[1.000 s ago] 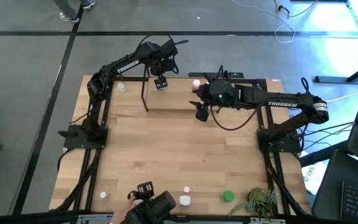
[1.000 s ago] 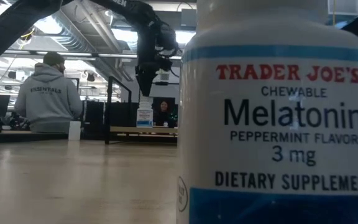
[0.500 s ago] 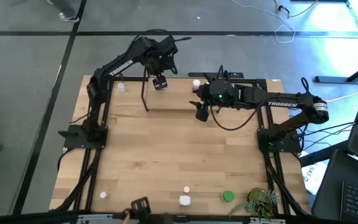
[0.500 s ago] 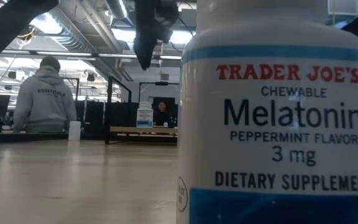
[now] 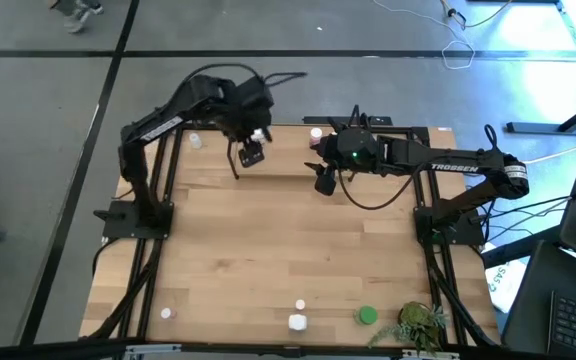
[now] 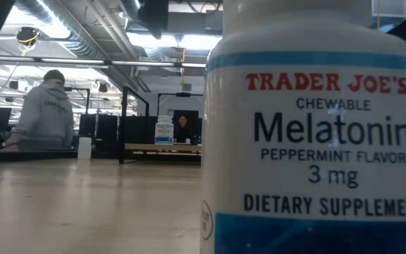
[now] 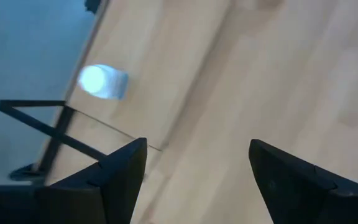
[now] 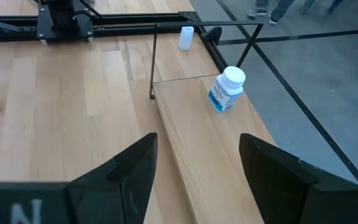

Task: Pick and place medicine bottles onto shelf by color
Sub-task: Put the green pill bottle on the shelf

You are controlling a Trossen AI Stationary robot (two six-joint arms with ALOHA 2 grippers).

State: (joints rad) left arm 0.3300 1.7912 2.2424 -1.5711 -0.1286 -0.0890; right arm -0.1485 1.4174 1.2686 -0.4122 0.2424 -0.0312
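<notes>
Pale wood-plank surface (image 5: 288, 250), two dark arms reaching over its far half.

Counts, high view:
- Near edge: four small bottles in all. Three are white ones (image 5: 167, 313), (image 5: 300, 304), (image 5: 296, 322), and one is a green round-topped bottle (image 5: 367, 316), which sits just beside a leafy green plant (image 5: 418, 322).
- Far edge: one small white bottle (image 5: 195, 141) stands on the surface, apart from the left end of the shelf.
- One single-level shelf of one light wood board with thin black wire uprights (image 5: 283, 155) stands along the far edge.
- On its board is one white-capped bottle with a blue label (image 8: 227, 90), upright, near the left end.
- Another white-capped bottle (image 5: 316, 133) sits toward the right part. Something pinkish lies just beside it, too small to identify.

Low view: one large white Trader Joe's melatonin bottle with a blue band (image 6: 316, 141) fills the right side, close to the camera. A person in a grey hooded top (image 6: 44, 113) is in the room behind.

Tools:
- Left tool (image 5: 251, 150) hangs above the left end of the shelf, fingers spread wide with nothing between them.
- Right tool (image 5: 323, 180) sits at the front edge of the shelf near its middle. Its fingers are also spread and empty, and it points along the board toward the blue-labelled bottle.
</notes>
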